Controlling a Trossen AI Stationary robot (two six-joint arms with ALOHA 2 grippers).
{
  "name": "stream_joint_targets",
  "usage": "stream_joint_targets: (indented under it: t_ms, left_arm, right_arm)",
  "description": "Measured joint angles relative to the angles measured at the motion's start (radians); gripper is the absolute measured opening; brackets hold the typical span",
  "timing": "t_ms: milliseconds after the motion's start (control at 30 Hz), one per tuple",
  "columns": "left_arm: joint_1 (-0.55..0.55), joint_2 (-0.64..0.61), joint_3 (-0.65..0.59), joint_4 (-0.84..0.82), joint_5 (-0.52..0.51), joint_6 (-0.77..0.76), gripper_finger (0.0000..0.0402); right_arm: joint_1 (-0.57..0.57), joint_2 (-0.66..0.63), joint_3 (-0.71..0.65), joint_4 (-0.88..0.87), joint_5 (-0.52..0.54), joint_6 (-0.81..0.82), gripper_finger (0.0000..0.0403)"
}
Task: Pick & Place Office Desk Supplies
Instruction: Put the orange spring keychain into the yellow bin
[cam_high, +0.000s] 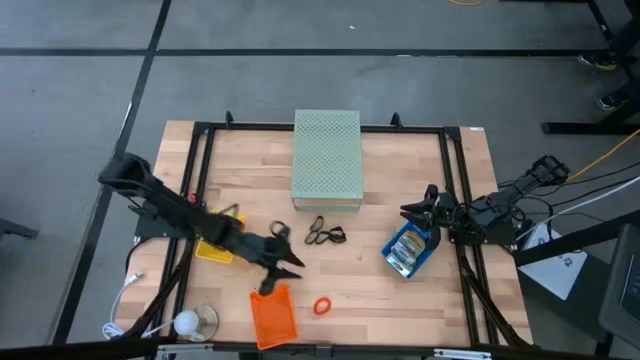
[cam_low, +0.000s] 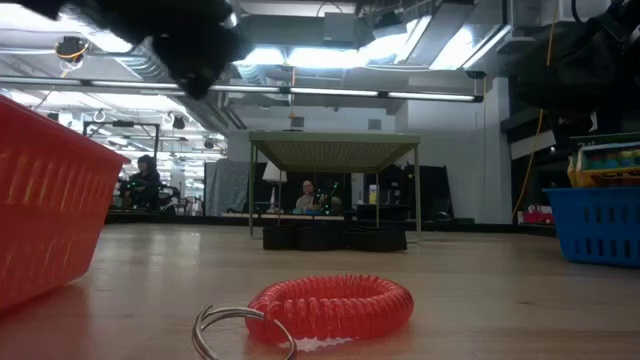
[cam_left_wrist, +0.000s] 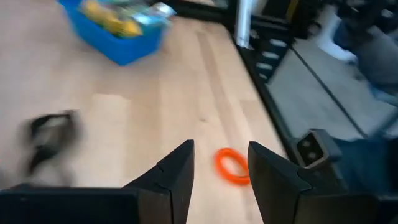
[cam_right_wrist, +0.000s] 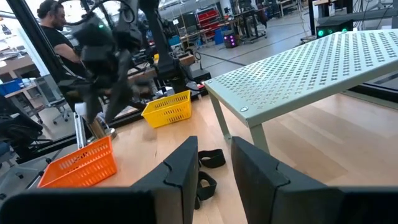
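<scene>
An orange coiled ring (cam_high: 321, 306) with a metal key loop lies flat on the wood near the table's near edge; the low view shows the ring (cam_low: 330, 305) close up. My left gripper (cam_high: 290, 265) hovers open above the table between the yellow tray (cam_high: 214, 250) and that ring, and the ring (cam_left_wrist: 231, 167) shows just past my left gripper (cam_left_wrist: 221, 148). Thin black loops (cam_high: 325, 234) lie in front of the green perforated box (cam_high: 327, 158). Printed packets (cam_high: 407, 247) fill the blue tray (cam_high: 428, 256). My right gripper (cam_high: 418, 211) is mostly shut beside the blue tray, pointing at the black loops (cam_right_wrist: 208, 163).
An orange tray (cam_high: 271, 316) sits at the near edge, left of the ring. A clear bulb-like object (cam_high: 190, 322) and a white cable lie at the near left corner. Black frame rails run along the table's sides. A person (cam_right_wrist: 53, 25) stands beyond the table.
</scene>
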Motion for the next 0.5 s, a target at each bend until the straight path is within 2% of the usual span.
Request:
stream_joint_targets:
  t_ms: [100,167,333,433,500]
  left_arm:
    - [0.016,0.116,0.107,-0.018,0.102,0.000,0.0143]
    - [0.024,0.182,0.192,-0.100,0.160,0.002,0.0143]
    - [0.024,0.337,0.417,-0.415,0.161,0.053,0.0143]
    - [0.021,0.413,0.521,-0.477,0.171,0.087,0.0143]
    - [0.021,0.458,0.576,-0.474,0.213,0.097,0.0143]
  right_arm:
    - [0.000,0.000,0.000,-0.003,0.000,0.000,0.0098]
    - [0.000,0.000,0.000,-0.004,0.000,0.000,0.0098]
    - [0.000,0.000,0.000,-0.004,0.000,0.004,0.0098]
    - [0.000,0.000,0.000,-0.005,0.000,0.004,0.0098]
    - [0.000,0.000,0.000,-0.006,0.000,0.004,0.0098]
